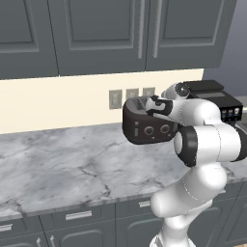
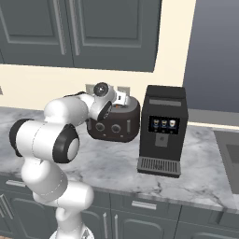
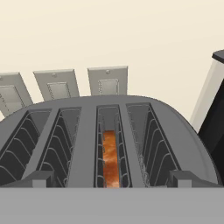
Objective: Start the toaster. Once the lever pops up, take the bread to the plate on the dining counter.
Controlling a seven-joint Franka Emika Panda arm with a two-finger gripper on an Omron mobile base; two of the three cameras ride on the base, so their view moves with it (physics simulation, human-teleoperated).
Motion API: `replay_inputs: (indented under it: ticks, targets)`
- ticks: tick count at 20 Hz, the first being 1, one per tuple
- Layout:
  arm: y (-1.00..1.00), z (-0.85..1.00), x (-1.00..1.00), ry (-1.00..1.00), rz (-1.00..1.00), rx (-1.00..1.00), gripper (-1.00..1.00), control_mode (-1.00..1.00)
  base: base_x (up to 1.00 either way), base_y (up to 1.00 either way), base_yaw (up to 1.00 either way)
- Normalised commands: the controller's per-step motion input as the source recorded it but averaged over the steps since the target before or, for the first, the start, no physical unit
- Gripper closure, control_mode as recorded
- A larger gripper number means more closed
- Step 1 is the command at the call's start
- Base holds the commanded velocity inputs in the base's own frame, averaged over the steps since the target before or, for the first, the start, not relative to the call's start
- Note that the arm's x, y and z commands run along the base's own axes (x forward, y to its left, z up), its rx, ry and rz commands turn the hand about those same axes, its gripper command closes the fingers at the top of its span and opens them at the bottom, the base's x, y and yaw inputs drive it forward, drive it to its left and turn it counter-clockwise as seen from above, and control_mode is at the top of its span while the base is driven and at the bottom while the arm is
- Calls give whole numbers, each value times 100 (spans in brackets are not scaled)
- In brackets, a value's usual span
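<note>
In the left base view the toaster (image 1: 147, 124) sits at centre right on the marble worktop (image 1: 62, 164) against the cream wall, its two knobs facing out; the arm folds over it from the lower right, and the gripper (image 1: 155, 107) hangs just above the toaster's top, too small here to read the jaws. In the right base view the toaster (image 2: 114, 122) is left of centre, beside the tall coffee machine (image 2: 162, 130), with the hand over its left part; this view shows that machine whole, which the left base view half hides behind the arm. The hand view looks straight down the slots: the bread (image 3: 110, 159) stands deep in the third slot from the left, a glowing orange edge, something neither base view reveals. The fingertips (image 3: 37, 178) stand wide apart at the bottom corners, released and holding nothing. Judging by this, the starting step is in hand; next the hand must find the lever on the front and press it down
</note>
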Motion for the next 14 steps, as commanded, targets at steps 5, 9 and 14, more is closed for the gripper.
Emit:
replay_inputs:
  ticks: [5,9,14]
  targets:
    - [0,0,0,0,0,0,-100,-100,0,0,0]
    - [0,0,0,0,0,0,-100,-100,0,0,0]
    - [0,0,0,0,0,0,-100,-100,0,0,0]
